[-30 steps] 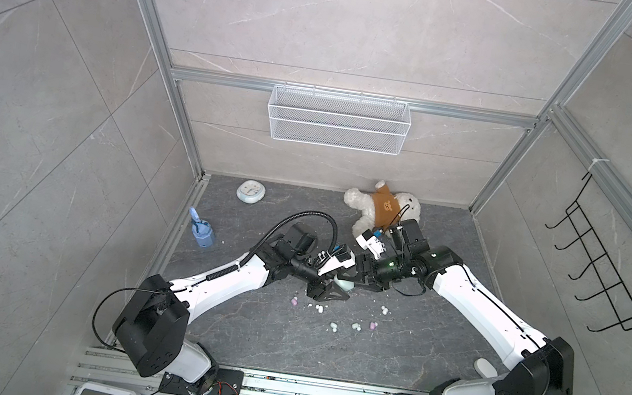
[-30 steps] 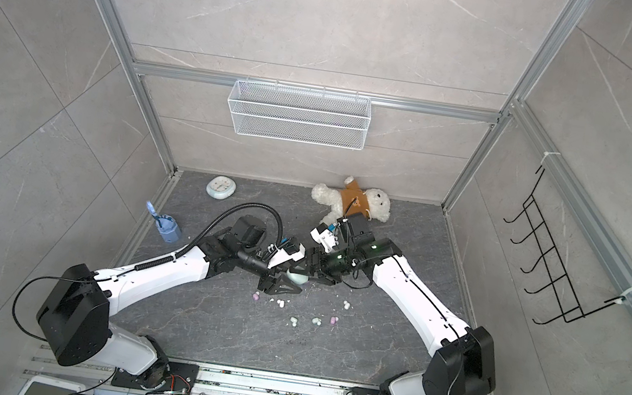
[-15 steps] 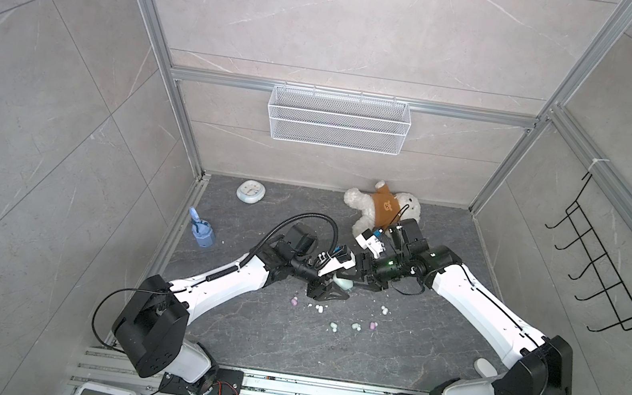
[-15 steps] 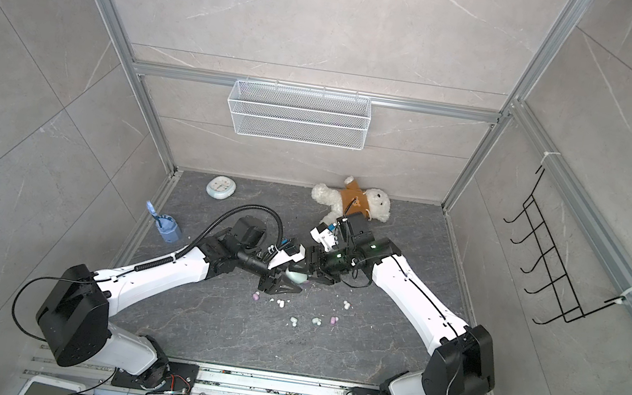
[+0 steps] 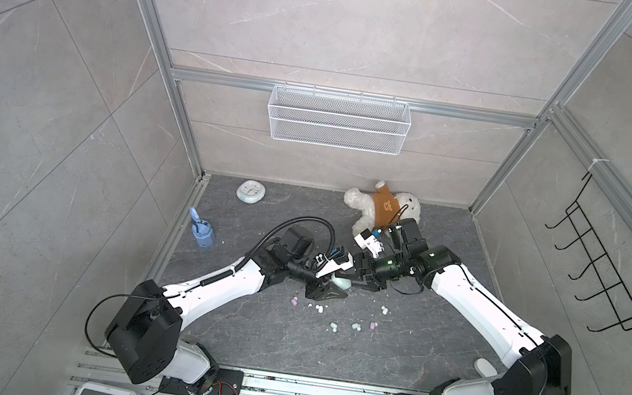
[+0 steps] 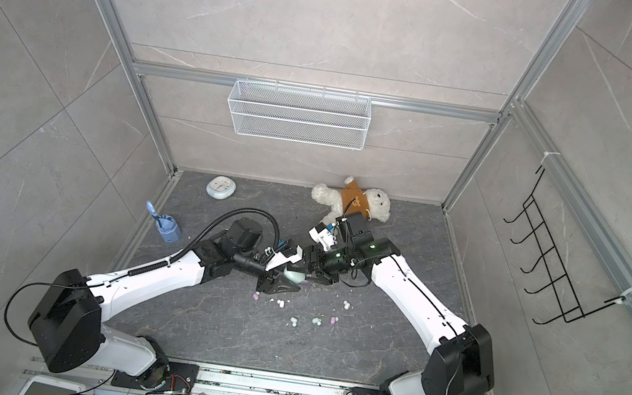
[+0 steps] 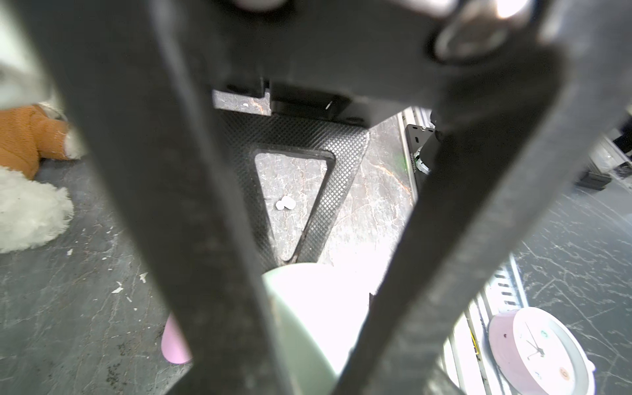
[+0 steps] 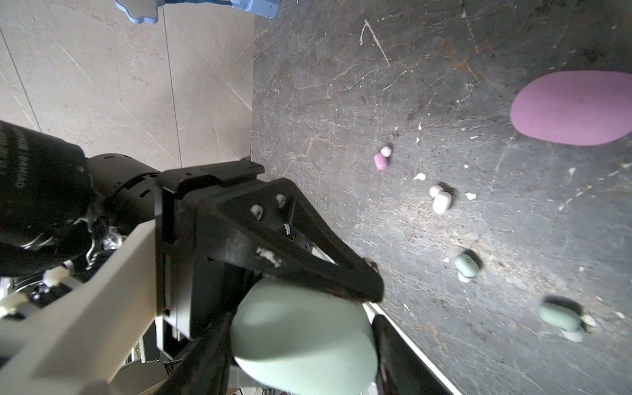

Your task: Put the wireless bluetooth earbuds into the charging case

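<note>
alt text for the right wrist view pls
A pale mint charging case sits close up against a black finger of the left gripper. Beyond, pink, white and mint earbuds and a pink case lie on the dark floor.

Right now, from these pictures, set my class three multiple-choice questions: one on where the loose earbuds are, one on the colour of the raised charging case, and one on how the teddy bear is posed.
1. The earbuds lie: A in a bowl; B on the dark floor; C on a shelf.
2. The raised charging case is: A orange; B black; C mint.
3. The teddy bear is: A lying down; B sitting upright; C hanging.

Answers:
1 B: pink, white and mint buds are scattered on the floor in both top views.
2 C: its rounded shell shows pale mint in the right wrist view.
3 A: it sprawls on the floor by the back wall.
</note>
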